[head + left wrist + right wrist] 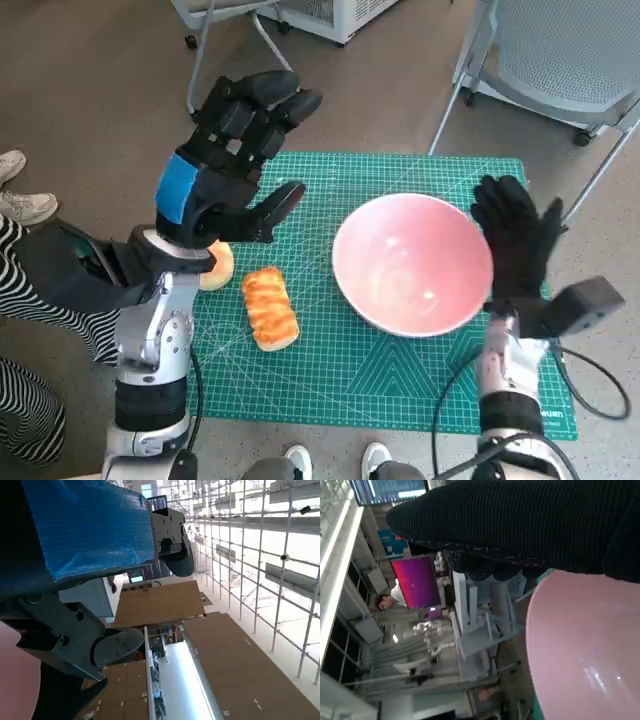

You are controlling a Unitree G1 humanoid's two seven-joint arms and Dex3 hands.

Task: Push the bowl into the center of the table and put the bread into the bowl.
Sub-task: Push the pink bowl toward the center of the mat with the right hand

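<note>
Pushing the shallow pink plastic bowl (413,263) goes best with the gloved right hand (516,236), fingers spread and empty, flat against the rim beside it. The left hand (235,160) hovers wide above the golden bread loaf (270,307). Contact with the rim is hard to confirm.

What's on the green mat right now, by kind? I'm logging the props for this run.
Bowls: 1, the pink bowl.
Bread: 2, the striped loaf and a round bun partly hidden behind the left hand.
Total: 3 things on the green mat.
</note>
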